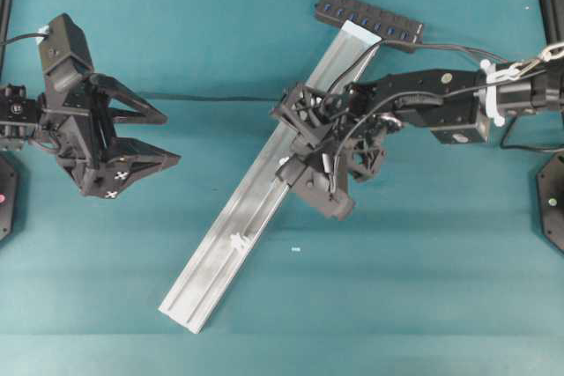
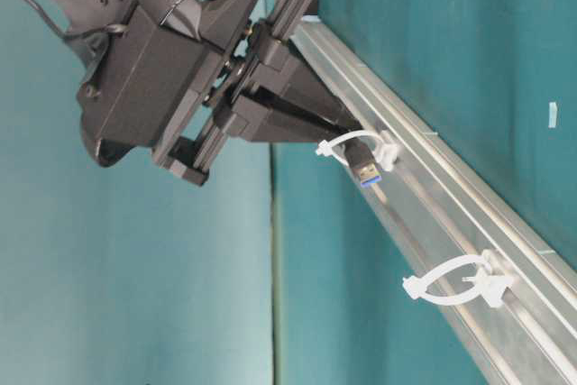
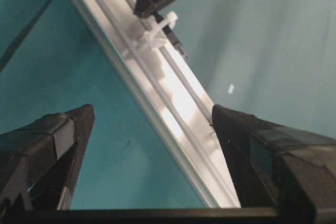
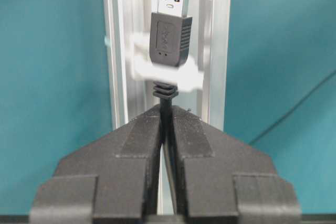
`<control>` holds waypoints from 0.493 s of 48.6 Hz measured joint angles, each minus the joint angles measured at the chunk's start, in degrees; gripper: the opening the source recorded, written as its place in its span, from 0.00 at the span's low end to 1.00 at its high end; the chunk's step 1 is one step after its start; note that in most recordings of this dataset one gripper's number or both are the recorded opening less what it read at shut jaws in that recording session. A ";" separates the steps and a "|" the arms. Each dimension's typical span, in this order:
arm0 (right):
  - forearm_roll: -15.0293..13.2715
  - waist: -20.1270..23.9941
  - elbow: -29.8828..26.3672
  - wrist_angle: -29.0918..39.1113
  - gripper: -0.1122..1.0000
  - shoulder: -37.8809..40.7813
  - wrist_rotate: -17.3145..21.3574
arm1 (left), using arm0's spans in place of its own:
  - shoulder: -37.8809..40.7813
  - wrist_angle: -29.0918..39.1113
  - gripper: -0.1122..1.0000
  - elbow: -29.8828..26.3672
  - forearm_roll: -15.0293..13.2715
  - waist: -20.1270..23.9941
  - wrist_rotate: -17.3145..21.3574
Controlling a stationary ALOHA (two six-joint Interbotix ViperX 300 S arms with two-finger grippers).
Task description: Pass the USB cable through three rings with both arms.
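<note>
Right gripper (image 4: 167,116) is pinching the USB cable (image 4: 169,38) just behind its plug, fingers pressed tight on the cord, and the plug is poking through a white ring (image 2: 356,146) on the aluminium rail (image 1: 256,191) (silver tip with the blue insert is sticking out past the loop). Another ring (image 2: 455,284) is sitting empty further down the rail. Left gripper (image 1: 154,138) is hanging over the teal table (image 1: 397,261) well off to the side, jaws spread wide, holding nothing. Black hub (image 1: 368,18) is lying at the rail's far end.
</note>
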 measured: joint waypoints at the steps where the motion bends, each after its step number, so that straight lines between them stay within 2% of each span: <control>1: 0.18 0.00 0.09 0.00 0.15 0.00 0.00 | 0.09 -0.18 0.98 0.00 0.00 0.09 0.00; 11: 1.93 0.44 -0.09 -0.09 0.15 0.00 0.00 | 2.02 -2.11 0.98 -0.09 0.09 0.00 -1.76; 24: 2.11 -0.09 -0.09 -0.26 0.15 0.09 0.00 | 8.79 -9.32 0.98 -0.44 0.09 -1.67 -3.69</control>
